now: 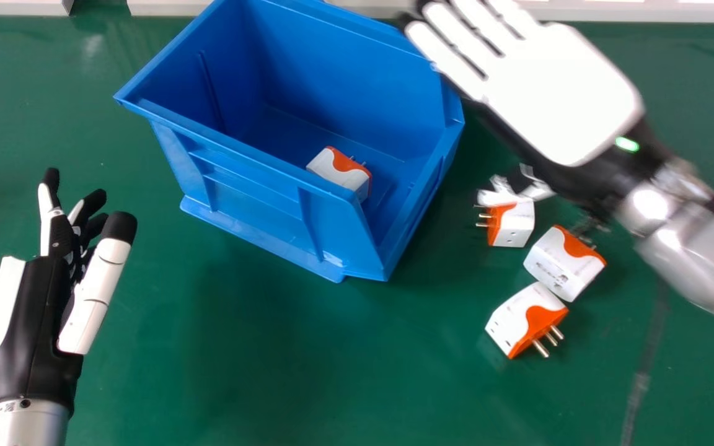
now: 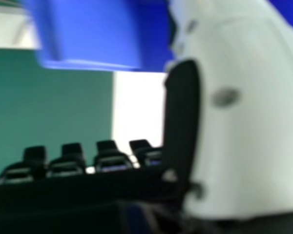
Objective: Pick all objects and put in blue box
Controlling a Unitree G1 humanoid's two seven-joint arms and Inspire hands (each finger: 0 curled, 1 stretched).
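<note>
Fingers (image 1: 442,57) straight on right hand (image 1: 564,96).

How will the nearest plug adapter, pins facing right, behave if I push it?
The nearest plug adapter looks like hard moulded plastic, so it should stay stiff. Its boxy, flat-sided body suggests sliding rather than rolling. The metal pins stick out at one side, so they might snag or turn it.

Blue box (image 1: 242,176), one plug (image 1: 339,172) inside, three out.
All white and orange; box open-topped. On the green table (image 1: 239,371), right of the box: far plug (image 1: 514,225), pins toward it; middle plug (image 1: 558,266); near plug (image 1: 521,316), pins facing away.
</note>
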